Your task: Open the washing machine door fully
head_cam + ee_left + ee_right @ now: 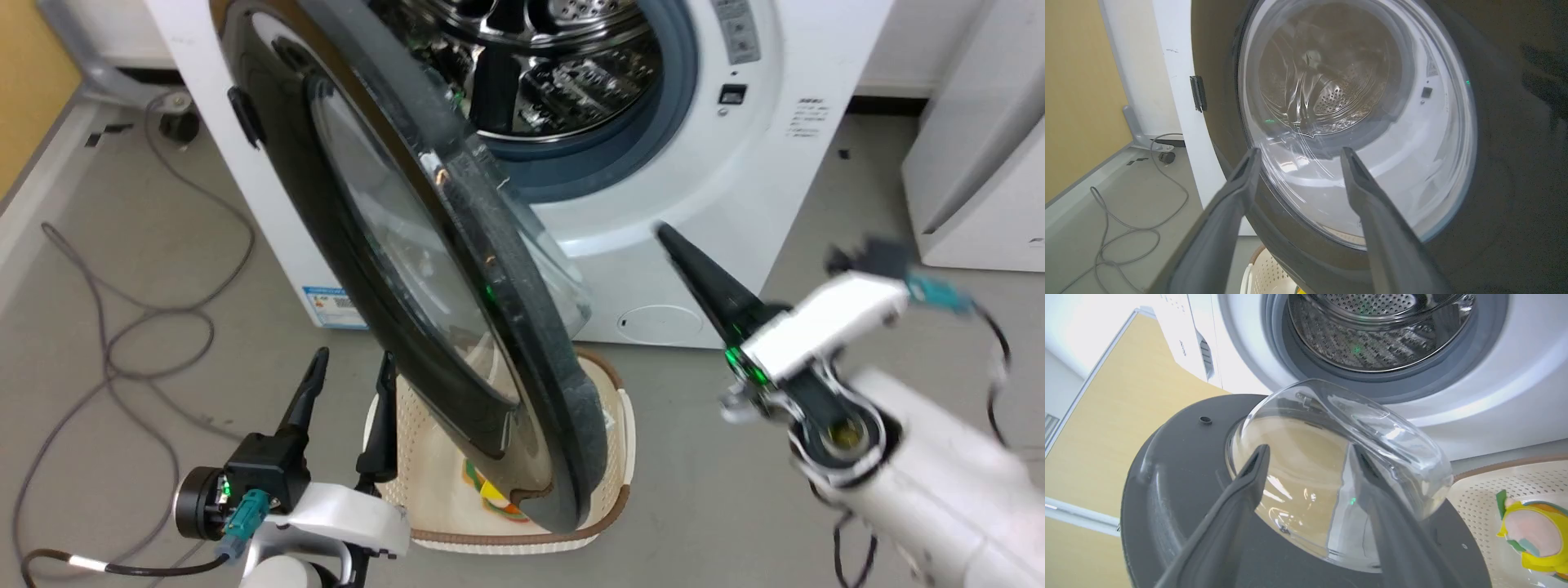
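— Grey floor (122, 269) all round, a loose cable (106, 343) coiled on the left, a yellow wall (1077, 90) beyond. Where does the washing machine (702, 212) sit?

— Straight ahead, white, its steel drum (555, 73) and grey gasket (653, 122) in plain sight.

— And the washing machine door (384, 245)?

— It is hinged on the machine's left side and stands partly open, edge-on to the head camera. Its lower rim hangs over a cream perforated basket (627, 433) on the floor, and there is a yellow toy (1531, 535) in the basket.

— What about the left gripper (354, 356)?

— It is low on the left, on the glossy outer side of the door, fingers pointing up. The jaws are spread with nothing between them. In the left wrist view they frame the lower part of the round window. I cannot tell if the nearer finger touches the rim (it is very close).

— The right gripper (1309, 448)?

— It is on the other side, facing the matte inner face. Its jaws are spread too, holding nothing, and the right wrist view has the clear glass bowl bulging up just past the fingertips. The head view shows that arm blurred, and its dark finger (702, 278) is apart from the door's edge, in front of the machine's white panel.

— Anything else nearby?

— A blue sticker (335, 306) low on the machine, and a white appliance (980, 163) off to the right.
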You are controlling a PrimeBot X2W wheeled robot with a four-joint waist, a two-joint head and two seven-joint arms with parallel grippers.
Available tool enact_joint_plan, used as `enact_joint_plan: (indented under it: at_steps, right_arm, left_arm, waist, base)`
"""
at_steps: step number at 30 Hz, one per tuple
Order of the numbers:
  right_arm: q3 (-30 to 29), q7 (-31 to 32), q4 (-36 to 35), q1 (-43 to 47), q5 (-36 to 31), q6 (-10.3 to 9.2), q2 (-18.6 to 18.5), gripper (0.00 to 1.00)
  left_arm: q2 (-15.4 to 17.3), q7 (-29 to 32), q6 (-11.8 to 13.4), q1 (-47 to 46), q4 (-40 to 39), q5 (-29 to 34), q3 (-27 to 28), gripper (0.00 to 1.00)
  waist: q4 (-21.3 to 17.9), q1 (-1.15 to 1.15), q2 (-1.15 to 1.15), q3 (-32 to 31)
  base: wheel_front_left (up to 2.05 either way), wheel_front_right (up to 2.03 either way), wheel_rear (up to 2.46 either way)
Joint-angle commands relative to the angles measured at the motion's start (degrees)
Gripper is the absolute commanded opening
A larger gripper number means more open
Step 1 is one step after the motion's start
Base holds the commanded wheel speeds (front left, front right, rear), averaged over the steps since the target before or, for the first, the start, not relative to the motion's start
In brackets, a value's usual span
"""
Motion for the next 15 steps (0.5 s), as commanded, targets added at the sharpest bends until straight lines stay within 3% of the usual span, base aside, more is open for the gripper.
enact_joint_plan:
  at_steps: [1, 4, 7, 11, 15]
  right_arm:
    - [-1.3, -1.2, 0.0, 2.6, -0.7, 0.06, 0.2, 1.0]
    - [-7.0, -2.8, 1.3, 8.4, -4.5, 0.06, -0.1, 1.0]
    - [-20.6, -2.9, 4.0, 15.4, -11.2, 0.06, 2.1, 1.0]
    - [-38.3, -3.0, 5.4, 24.4, -27.5, 0.06, 6.8, 1.0]
    - [-52.4, -3.0, 3.8, 32.3, -48.1, 0.06, 12.7, 1.0]
  left_arm:
    - [0.1, -0.2, 0.0, 0.6, 0.1, -0.1, 0.1, 1.0]
    - [0.1, -0.2, 0.2, 1.1, 0.5, -0.2, 0.1, 1.0]
    - [0.1, -0.2, 0.4, 1.6, 0.7, -0.2, 0.2, 1.0]
    - [0.1, -0.2, 0.4, 2.0, 0.7, -0.2, 0.4, 1.0]
    - [0.1, -0.2, 0.4, 2.4, 0.7, -0.1, 0.7, 1.0]
  waist:
    - [-0.5, 0.0, 0.0, -0.6]
    - [-1.2, 0.0, 0.0, -1.4]
    - [-1.9, 0.0, 0.0, -2.2]
    - [-2.7, 0.0, 0.0, -2.9]
    - [-3.3, 0.0, 0.0, -3.2]
  base:
    - [0.0, 0.0, 0.0]
    - [0.0, 0.0, 0.0]
    - [0.0, 0.0, 0.0]
    - [0.0, 0.0, 0.0]
    - [0.0, 0.0, 0.0]
